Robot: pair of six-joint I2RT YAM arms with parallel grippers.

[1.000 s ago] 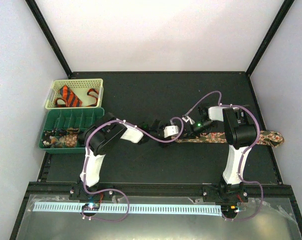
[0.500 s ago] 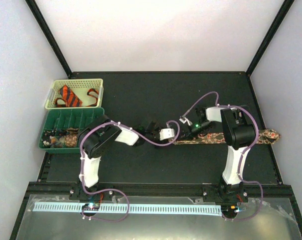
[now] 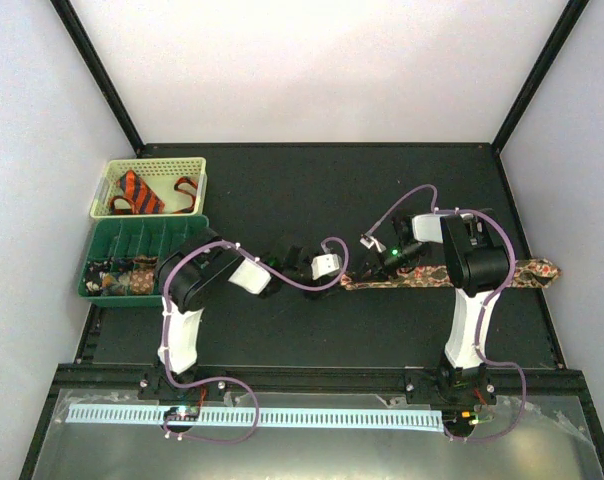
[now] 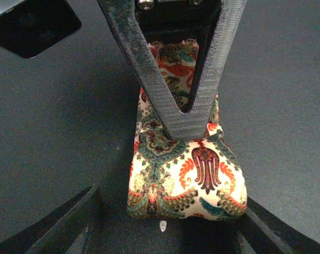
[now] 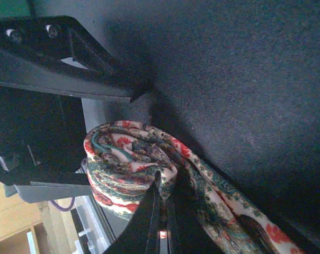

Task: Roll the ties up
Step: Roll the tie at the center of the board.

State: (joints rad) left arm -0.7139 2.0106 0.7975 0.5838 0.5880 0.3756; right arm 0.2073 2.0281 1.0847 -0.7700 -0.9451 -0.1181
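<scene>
The speckled tie [image 3: 452, 276] lies as a long strip across the mat, its left end folded into a small roll [image 4: 186, 180]. My right gripper [image 3: 365, 268] is shut on that roll; its dark fingers [image 4: 184, 119] meet in a V on the fabric, and the right wrist view shows them [image 5: 162, 211] pinched on the coil [image 5: 128, 164]. My left gripper [image 4: 168, 214] is open, one jaw on each side of the roll without touching it; it also shows in the top view [image 3: 332, 268]. The orange striped tie [image 3: 140, 190] lies in the yellow basket [image 3: 197, 165].
A green divided tray [image 3: 152, 240] stands at the left edge below the basket, with a small dark coil [image 3: 122, 281] in its near row. Purple cables [image 3: 302, 283] loop over both arms. Black frame posts stand at the back corners.
Both grippers have shifted a little to the left, and the tie has been dragged left with them. The left arm is still stretched out over the mat.
</scene>
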